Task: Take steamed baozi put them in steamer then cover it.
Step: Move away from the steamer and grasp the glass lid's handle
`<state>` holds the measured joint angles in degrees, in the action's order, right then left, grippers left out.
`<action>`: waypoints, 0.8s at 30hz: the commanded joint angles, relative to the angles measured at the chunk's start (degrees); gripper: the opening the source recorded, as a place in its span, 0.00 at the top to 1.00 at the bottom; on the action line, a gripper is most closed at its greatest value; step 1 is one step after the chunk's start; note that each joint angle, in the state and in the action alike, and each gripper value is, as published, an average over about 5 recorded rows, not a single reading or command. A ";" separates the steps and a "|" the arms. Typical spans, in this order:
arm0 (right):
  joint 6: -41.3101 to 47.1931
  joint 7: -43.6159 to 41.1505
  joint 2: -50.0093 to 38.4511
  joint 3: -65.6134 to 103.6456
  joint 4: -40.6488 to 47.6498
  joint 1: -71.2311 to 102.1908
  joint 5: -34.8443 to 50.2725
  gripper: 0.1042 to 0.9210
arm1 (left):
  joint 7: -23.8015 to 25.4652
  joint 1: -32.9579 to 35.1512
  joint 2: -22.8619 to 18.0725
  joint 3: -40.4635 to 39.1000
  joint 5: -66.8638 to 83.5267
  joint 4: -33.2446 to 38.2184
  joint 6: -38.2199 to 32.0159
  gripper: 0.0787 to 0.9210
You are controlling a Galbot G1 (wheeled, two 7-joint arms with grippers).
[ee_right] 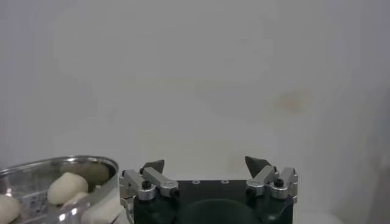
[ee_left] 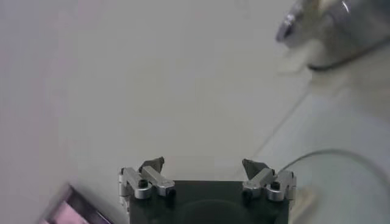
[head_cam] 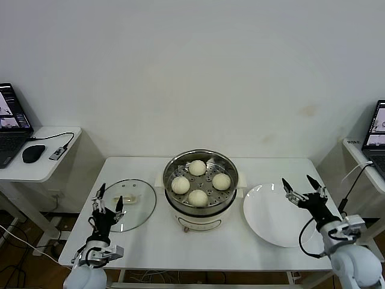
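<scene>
All four steamed baozi (head_cam: pixel 197 167) sit on the perforated tray inside the steamer (head_cam: pixel 200 208), which stands at the middle of the white table (head_cam: pixel 150 241); they are spread out in a loose ring, apart from one another, which would let steam reach each bun. The cover (head_cam: pixel 129 203), a clear glass lid with a cream handle at its centre, lies flat on the table just left of the steamer, not yet on the pot. The left gripper (head_cam: pixel 109 203) hovers over the near-left part of that lid with its fingers spread apart and nothing between them, a stance that suits reaching for the handle, which looks like the next step. On the right, the white plate (head_cam: pixel 274 218) lies bare just beside the steamer, and the right gripper (head_cam: pixel 303 185) hangs over its far-right edge, jaws also wide apart and empty; it is moving. The loading seems done and only the covering is left. Glass on a smooth table may slide under a glancing touch, so a centred grip on the handle would be the safer way to lift it.
</scene>
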<state>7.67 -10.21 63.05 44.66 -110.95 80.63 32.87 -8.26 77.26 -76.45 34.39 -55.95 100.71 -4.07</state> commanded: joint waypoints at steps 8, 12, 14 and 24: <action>-1.28 0.88 1.81 1.95 -1.35 4.44 -1.67 0.12 | 5.26 -5.77 4.05 -1.73 -14.94 -11.97 2.52 0.12; -1.62 0.83 2.54 1.98 -1.31 4.84 -2.23 0.12 | 5.52 -6.66 3.89 -2.21 -14.93 -12.86 3.71 0.12; -1.77 0.82 2.83 1.95 -1.27 4.92 -2.53 0.12 | 5.35 -7.58 3.61 -2.44 -14.96 -13.73 4.49 0.12; -2.19 0.81 3.39 2.17 -1.33 5.31 -3.58 0.12 | 3.73 -10.84 2.10 -3.02 -14.81 -17.30 8.16 0.12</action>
<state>5.75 -9.52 65.95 46.62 -112.09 85.33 29.85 -4.48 69.24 -74.07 31.75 -69.22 87.14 0.65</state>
